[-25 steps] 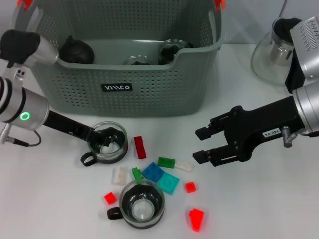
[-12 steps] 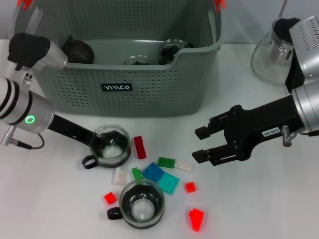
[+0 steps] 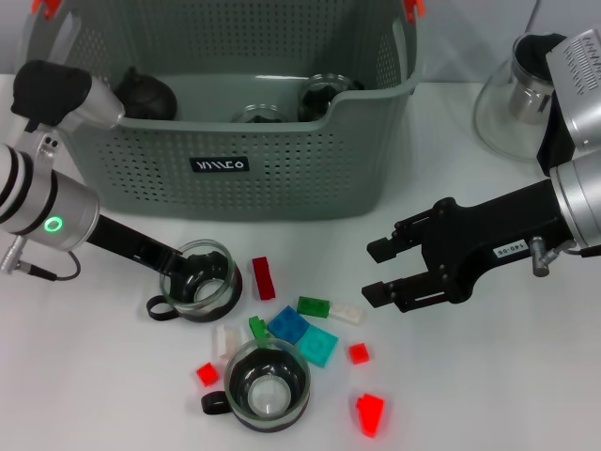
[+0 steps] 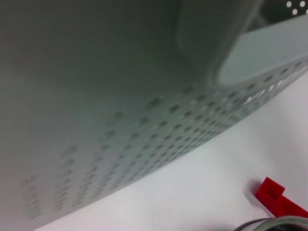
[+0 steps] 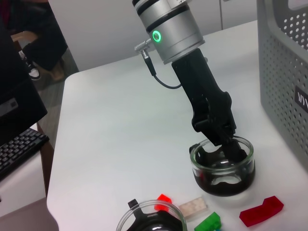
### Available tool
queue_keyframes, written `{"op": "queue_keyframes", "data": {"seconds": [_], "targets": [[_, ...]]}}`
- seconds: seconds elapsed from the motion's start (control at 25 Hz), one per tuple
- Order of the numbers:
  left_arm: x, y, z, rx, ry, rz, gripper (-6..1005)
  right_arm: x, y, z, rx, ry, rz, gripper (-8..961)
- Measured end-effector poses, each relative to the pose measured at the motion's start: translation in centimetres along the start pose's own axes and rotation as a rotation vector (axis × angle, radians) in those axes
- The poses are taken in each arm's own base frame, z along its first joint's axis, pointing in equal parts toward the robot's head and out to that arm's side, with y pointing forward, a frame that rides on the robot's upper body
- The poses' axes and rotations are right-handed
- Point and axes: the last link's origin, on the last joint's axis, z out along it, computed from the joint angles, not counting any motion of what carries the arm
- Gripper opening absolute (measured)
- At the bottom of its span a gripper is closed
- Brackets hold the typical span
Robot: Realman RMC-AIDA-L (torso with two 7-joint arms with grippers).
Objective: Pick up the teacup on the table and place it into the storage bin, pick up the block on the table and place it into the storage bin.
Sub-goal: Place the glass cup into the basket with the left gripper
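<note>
A glass teacup (image 3: 199, 285) with a black handle stands below the grey-green storage bin (image 3: 282, 183). My left gripper (image 3: 188, 267) reaches into it, shut on its rim with one finger inside; the right wrist view shows that grip (image 5: 216, 144) on the teacup (image 5: 224, 168). A second teacup (image 3: 268, 383) sits nearer the front. Loose blocks lie between them: a red block (image 3: 264, 278), a green one (image 3: 313, 306) and a blue one (image 3: 288, 325). To their right my right gripper (image 3: 376, 273) hovers open and holds nothing.
The bin holds dark teaware (image 3: 146, 94) and glass cups (image 3: 324, 94). A glass teapot (image 3: 516, 103) stands at the back right. More small blocks, red (image 3: 370, 413), teal (image 3: 317, 344) and white (image 3: 346, 314), are scattered in front. The bin wall (image 4: 120, 96) is very close in the left wrist view.
The left gripper and the teacup it holds have shifted a little, first right, then back left, and the cup's handle has swung. The right arm has not moved.
</note>
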Motion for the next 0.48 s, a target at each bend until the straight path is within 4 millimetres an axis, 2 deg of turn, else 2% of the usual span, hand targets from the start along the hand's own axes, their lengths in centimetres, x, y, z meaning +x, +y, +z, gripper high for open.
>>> {"op": "queue_keyframes", "data": {"seconds": [0.2,0.48], "targets": [[0.0,-0.1,-0.4,-0.004,-0.003,0.001,79,0.0,0.0,0.0,0.0,0.0,0.001,610],[0.4,-0.1,-3.4,-0.038,0.021,0.0,79,0.1,0.0,0.0,0.001,0.001,-0.001,611]]}}
